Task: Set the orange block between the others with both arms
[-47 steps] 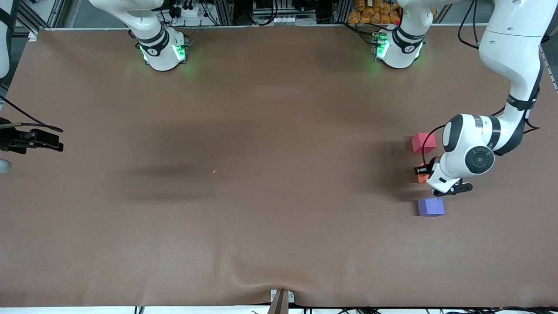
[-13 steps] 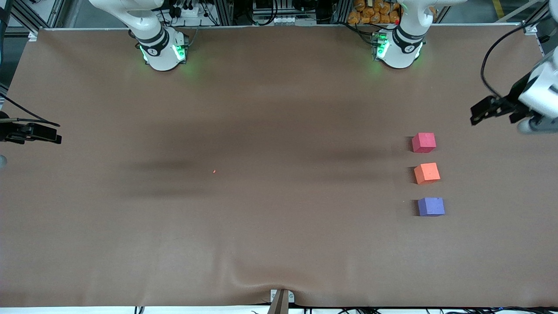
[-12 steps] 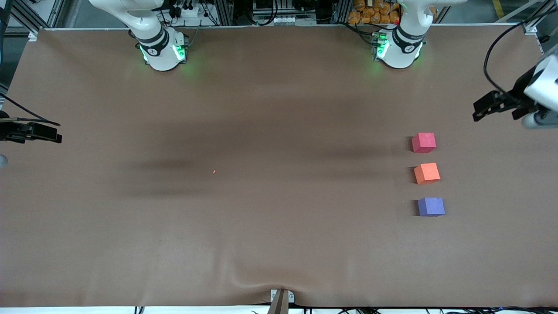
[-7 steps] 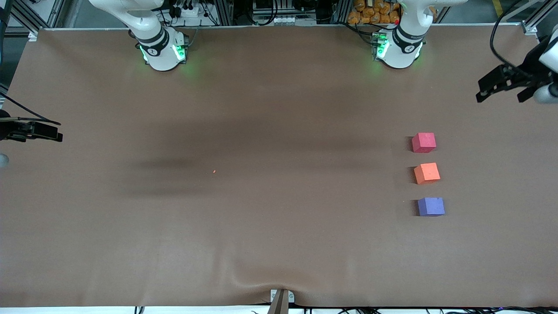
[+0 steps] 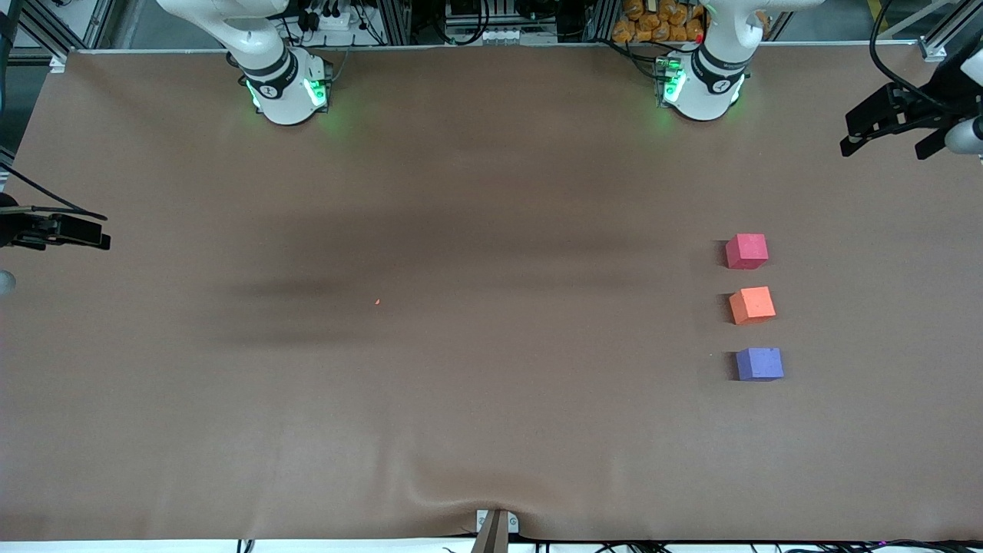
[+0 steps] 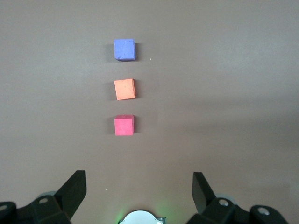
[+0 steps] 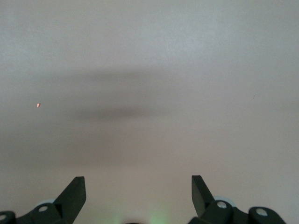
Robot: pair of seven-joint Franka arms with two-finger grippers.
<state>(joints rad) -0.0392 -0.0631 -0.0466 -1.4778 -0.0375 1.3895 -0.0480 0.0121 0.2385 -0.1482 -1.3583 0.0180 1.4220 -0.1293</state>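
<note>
Sitting on table, orange block (image 5: pixel 752 305) well apart from open left claw (image 5: pixel 883 132).

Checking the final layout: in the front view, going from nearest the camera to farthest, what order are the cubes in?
purple-blue cube → orange block → pinkish-red cube. They sit in a line on the table, apart, with the orange block in the middle.

Brown table cover (image 5: pixel 491 192), wrinkled at camera-side edge; cables (image 5: pixel 461 19) along top.
</note>
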